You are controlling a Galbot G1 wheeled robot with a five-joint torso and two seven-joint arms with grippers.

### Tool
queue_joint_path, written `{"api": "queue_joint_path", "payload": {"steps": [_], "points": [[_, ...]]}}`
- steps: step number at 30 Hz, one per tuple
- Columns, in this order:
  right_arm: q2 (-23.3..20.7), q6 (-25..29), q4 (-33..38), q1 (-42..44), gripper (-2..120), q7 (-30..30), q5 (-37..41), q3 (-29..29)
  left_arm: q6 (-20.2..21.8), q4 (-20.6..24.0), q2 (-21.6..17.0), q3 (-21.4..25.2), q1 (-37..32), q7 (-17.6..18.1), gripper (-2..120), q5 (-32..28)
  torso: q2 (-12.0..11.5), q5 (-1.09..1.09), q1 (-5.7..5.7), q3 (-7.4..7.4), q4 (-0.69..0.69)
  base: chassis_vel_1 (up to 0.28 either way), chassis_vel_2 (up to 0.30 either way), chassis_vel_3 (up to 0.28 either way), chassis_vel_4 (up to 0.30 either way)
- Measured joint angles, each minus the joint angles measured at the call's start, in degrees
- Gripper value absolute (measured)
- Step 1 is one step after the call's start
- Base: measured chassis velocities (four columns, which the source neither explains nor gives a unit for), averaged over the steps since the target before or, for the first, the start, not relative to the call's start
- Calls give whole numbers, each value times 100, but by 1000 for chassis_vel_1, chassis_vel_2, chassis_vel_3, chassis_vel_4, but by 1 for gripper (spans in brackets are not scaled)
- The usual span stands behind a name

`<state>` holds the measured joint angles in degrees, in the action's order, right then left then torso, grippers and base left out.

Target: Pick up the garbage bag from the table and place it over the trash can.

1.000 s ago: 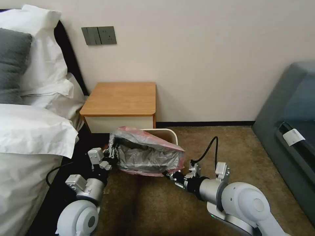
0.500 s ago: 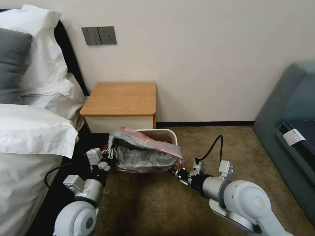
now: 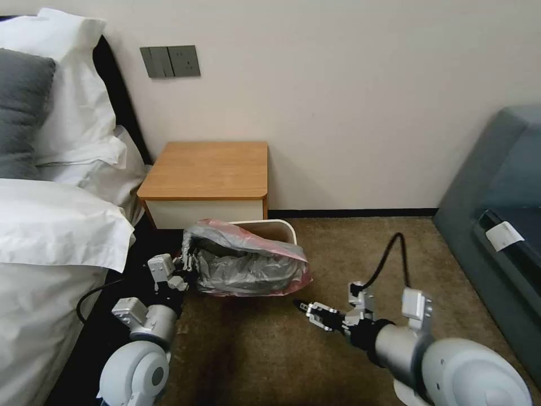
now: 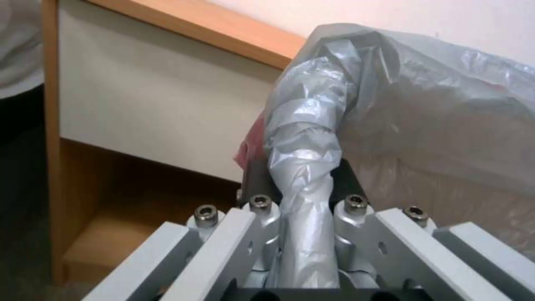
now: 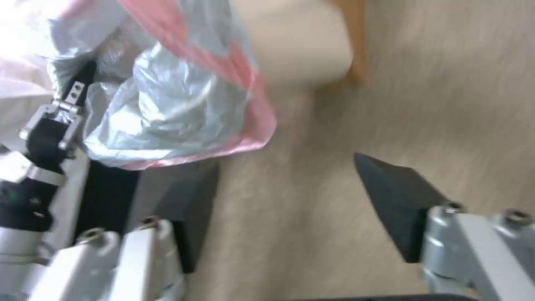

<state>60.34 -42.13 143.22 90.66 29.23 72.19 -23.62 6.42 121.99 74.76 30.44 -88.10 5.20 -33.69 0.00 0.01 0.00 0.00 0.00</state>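
Observation:
The garbage bag (image 3: pixel 248 262), crinkled grey plastic with a pinkish-red rim, lies draped over the beige trash can (image 3: pixel 280 226), whose far rim shows behind it. My left gripper (image 3: pixel 189 265) is shut on the bag's left edge. In the left wrist view a twisted strand of the bag (image 4: pixel 424 104) runs between that gripper (image 4: pixel 304 196). My right gripper (image 3: pixel 307 309) hovers open over the carpet, in front of the bag's right corner and apart from it. In the right wrist view it (image 5: pixel 284 200) holds nothing, with the bag (image 5: pixel 178 104) beyond. The table (image 3: pixel 208 169) stands behind the can with a bare top.
A bed with white bedding (image 3: pixel 51 225) runs along the left, close to my left arm. A grey-blue sofa (image 3: pixel 496 214) stands at the right. Open brown carpet (image 3: pixel 366 248) lies between the can and the sofa. The wall (image 3: pixel 338 113) is right behind the table.
My right gripper has let go of the bag's right edge, opened, and drawn back to the right and toward me. The bag's right side has sagged lower. My left gripper keeps its hold.

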Motion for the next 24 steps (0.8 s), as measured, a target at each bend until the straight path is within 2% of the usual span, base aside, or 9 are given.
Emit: {"api": "queue_joint_path", "payload": {"steps": [1,2,4,6,7,10,17,21,24], "points": [[-44,46,0,112,76,-775,-750,-106,0,-11,0,9,0,10,7,38,0,0,0,0,-1,0,0,0,0],[-44,46,0,112,76,-775,-750,-106,0,-11,0,9,0,10,7,38,0,0,0,0,-1,0,0,0,0],[-156,239,1,121,86,-1924,-1941,-184,0,-17,-3,23,-6,12,7,118,0,-1,0,0,-1,0,0,0,0],[-199,314,1,51,89,-2218,-2242,-188,0,-17,-10,28,-13,13,7,143,0,-1,0,0,-1,0,0,0,0],[-273,430,1,-108,94,-2539,-2644,-178,-2,-16,-20,37,-26,13,7,175,0,0,0,0,-1,0,0,0,0],[-610,1114,-118,-555,100,-3510,-3887,-45,-9,34,-60,60,-72,7,7,241,0,0,0,0,1,0,0,0,0],[-966,1537,-459,-949,100,-4071,-4952,320,-16,113,-82,51,-92,-27,7,295,0,-1,0,0,1,0,0,0,0],[-1011,1593,-606,-1054,99,-4035,-5456,597,-16,153,-72,28,-92,-36,7,314,0,-1,0,0,1,0,0,0,0],[-977,1647,-668,-1061,93,-3969,-5670,665,-17,178,-66,8,-106,-44,7,340,0,-1,0,0,1,0,0,0,0]]}}
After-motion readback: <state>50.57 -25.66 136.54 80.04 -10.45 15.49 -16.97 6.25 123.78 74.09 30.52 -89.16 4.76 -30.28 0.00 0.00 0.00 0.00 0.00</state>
